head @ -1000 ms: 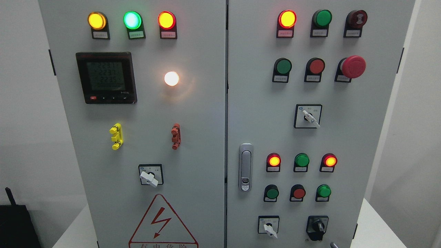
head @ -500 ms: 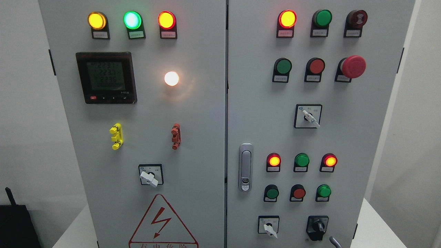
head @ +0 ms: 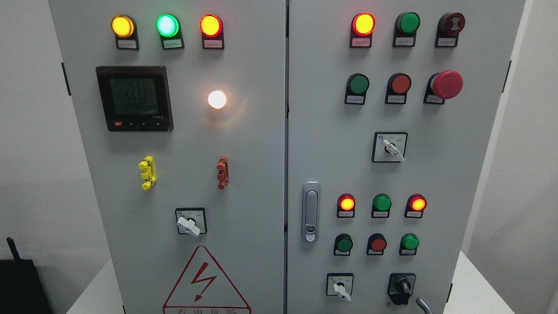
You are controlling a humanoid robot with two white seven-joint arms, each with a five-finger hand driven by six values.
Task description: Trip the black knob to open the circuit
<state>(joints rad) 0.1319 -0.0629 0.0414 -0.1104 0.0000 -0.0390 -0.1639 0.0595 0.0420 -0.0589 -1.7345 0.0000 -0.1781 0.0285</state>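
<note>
Since the earlier frames, only a thin grey curved tip point(head: 423, 304) has crept further up from the bottom edge, just right of the black knob point(head: 402, 288); it is cut off, so which hand it belongs to and whether its fingers are open or closed cannot be told. That knob sits at the lower right of the grey cabinet point(head: 261, 152), beside a white selector switch point(head: 340, 288). Behind the cabinet stand pale walls, with a dark object point(head: 19, 285) cropped at lower left.

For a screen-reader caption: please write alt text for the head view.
A grey two-door control cabinet fills the view; the black knob sits untouched at its lower right, with a grey finger-like tip entering below it. Several indicator lamps glow; a digital meter is lit.
</note>
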